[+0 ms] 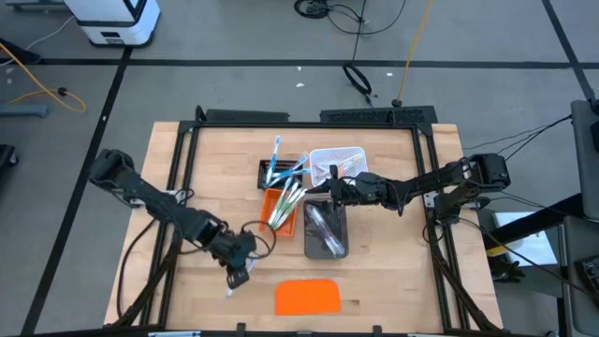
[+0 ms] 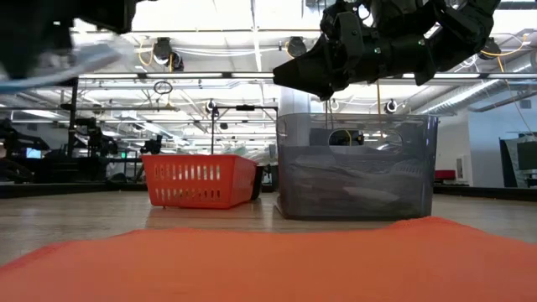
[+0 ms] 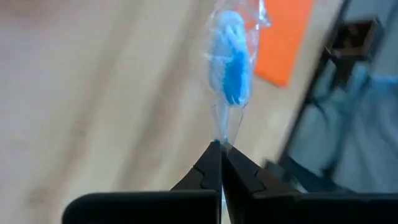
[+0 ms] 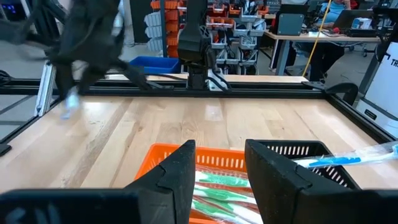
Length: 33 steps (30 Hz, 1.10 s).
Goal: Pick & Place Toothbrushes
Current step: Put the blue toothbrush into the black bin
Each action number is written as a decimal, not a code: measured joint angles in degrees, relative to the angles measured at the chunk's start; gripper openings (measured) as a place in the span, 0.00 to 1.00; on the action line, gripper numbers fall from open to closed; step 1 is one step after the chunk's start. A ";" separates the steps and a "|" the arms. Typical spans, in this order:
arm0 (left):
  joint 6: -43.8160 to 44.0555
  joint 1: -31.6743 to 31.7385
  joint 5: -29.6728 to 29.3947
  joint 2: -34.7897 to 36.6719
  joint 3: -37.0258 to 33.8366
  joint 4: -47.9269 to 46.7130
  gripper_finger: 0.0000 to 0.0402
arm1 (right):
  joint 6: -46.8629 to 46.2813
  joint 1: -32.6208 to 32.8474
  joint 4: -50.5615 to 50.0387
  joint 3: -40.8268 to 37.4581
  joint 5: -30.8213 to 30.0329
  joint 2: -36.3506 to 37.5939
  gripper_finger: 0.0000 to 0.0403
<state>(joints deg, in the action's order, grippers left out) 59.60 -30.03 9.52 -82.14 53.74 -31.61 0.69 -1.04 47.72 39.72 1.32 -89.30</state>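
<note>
My left gripper is over the table's near left part, shut on a blue and white toothbrush in a clear wrapper. In the low view this toothbrush shows high at the left. My right gripper stands open and level over the grey tray's back left corner, touching nothing. Green toothbrushes lie in the orange tray. Blue toothbrushes rest in the black tray. My left gripper pinches the wrapped toothbrush partway along between its two fingertips. The fingers slant down toward the table. The toothbrush lies across the fingertips, lifted clear of the table.
A white tray and a grey tray stand beside the orange and black ones at the table's middle. A flat orange slab lies near the front edge. Bare wood lies to the left of the trays.
</note>
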 joint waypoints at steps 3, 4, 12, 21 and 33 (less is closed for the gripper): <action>-3.15 1.85 -7.16 2.82 0.00 -1.51 0.00 | -1.12 0.00 0.02 0.00 0.36 0.00 0.32; -3.90 2.55 -9.59 3.37 0.00 -1.10 0.00 | -1.80 0.00 0.08 0.00 0.42 -0.02 0.32; -15.18 8.67 -19.05 4.39 -0.02 8.59 0.00 | -6.90 -0.01 3.10 0.02 3.38 -0.04 0.32; -30.84 14.40 -23.85 4.43 0.00 23.33 0.00 | -9.01 3.14 6.74 0.02 6.47 -0.04 0.32; -43.92 18.41 -24.66 3.82 0.04 37.95 0.00 | -8.98 3.69 6.09 0.11 6.00 -0.04 0.32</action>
<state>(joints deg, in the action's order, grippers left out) 15.67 -11.63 -15.13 -78.32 53.78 6.34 -8.29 2.66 53.81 39.83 7.32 -89.33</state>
